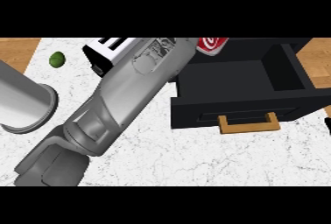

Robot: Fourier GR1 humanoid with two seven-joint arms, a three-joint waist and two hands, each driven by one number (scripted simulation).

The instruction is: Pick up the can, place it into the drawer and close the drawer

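Observation:
The red can (213, 44) with a white swirl shows at the view's top edge, just above the back left corner of the open black drawer (239, 78). The top edge cuts the can off. The drawer stands pulled out at the right, its inside bare, with a tan handle (249, 123) on its front. A grey forearm (139, 83) runs from the lower left up to the can. Its far end meets the top edge right beside the can. No hand shows in the view, so I cannot see whether anything holds the can.
A grey cylinder with a flared rim (22, 105) stands at the left edge. A small green round thing (58, 59) lies at the back left. A black-and-white box (110, 50) sits partly behind the forearm. The white marble counter (194, 157) spreads below the drawer.

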